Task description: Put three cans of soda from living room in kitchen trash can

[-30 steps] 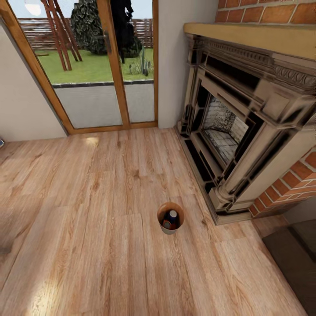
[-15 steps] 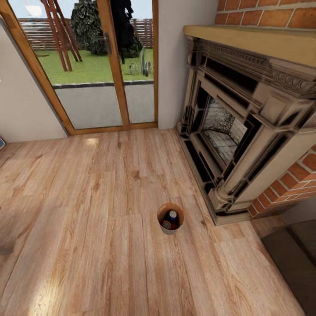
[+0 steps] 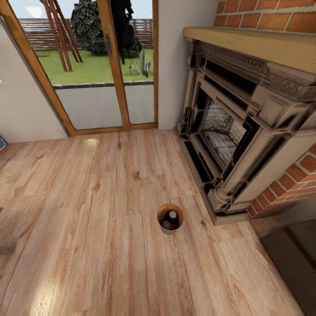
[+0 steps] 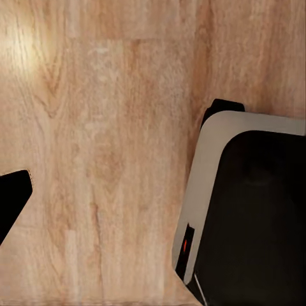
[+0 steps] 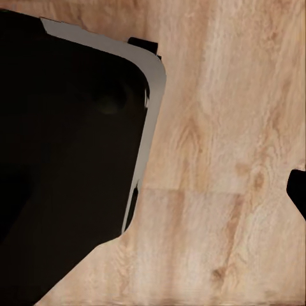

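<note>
The tash can [image 3: 169, 231], a small round grey bin with an orange-brown inside, stands on the living room's wood floor in the head view, just left of the fireplace's base. Inside it I see a blue can of soda [image 3: 172, 217] with a silver top and an orange can of soda [image 3: 166, 225]; whether a third lies under them I cannot tell. One dark fingertip [image 4: 13, 196] of my left gripper shows over bare floor in the left wrist view. One dark fingertip [image 5: 298, 190] of my right gripper shows in the right wrist view. Neither holds anything that I can see.
A carved fireplace [image 3: 245, 131] in a brick chimney fills the right side. Wood-framed glass doors [image 3: 105, 66] stand at the back. My robot's dark, grey-edged base [image 4: 255, 210] [image 5: 70, 146] sits on the floor in both wrist views. A dark piece of furniture stands at the lower right.
The head view has shifted very slightly. The bin and the cans in it stay where they were.
</note>
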Available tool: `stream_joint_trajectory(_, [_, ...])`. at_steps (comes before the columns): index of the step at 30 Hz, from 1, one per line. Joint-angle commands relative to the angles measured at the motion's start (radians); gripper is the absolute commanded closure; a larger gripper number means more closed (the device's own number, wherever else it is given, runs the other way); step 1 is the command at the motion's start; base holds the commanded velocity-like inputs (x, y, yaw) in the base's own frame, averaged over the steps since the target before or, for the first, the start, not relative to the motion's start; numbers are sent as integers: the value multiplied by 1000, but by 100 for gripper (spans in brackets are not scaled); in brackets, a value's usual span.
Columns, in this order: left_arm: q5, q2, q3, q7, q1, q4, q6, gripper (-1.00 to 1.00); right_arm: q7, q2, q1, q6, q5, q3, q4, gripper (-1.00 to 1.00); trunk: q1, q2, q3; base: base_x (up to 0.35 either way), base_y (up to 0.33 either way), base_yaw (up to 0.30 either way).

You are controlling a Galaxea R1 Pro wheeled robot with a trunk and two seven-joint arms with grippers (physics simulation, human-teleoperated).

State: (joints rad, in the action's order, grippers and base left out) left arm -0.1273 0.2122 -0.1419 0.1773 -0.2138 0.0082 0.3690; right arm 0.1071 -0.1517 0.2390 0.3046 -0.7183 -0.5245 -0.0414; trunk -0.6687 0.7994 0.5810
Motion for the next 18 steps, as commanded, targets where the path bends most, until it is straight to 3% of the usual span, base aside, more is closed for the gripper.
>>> stream_joint_trajectory(1, [0,1,0,0,3,0,-13,-100,0,4,-17,0,0,-1,0,-100,4,-7,-3,0,0,0])
stream_joint_trajectory(6, [1,2,1,0,18,1,-30,-100,0,6,-54,0,6,-4,0,-100,23,-42,-19,0,0,0])
stream_joint_trajectory(11, [1,2,13,0,23,0,-41,-100,0,3,-82,1,52,-7,1,-100,42,-77,-35,0,0,0])
stream_joint_trajectory(12, [1,2,22,0,24,1,-44,-100,0,2,-86,2,66,-8,1,-100,46,-84,-38,0,0,0])
stream_joint_trajectory(14, [1,-2,76,1,26,0,-50,-100,0,-9,-95,2,117,-9,1,-100,54,-98,-44,0,0,0])
stream_joint_trajectory(18, [0,-5,127,1,26,1,-54,-100,0,-28,-98,2,156,-9,1,-100,69,-126,-57,0,0,0])
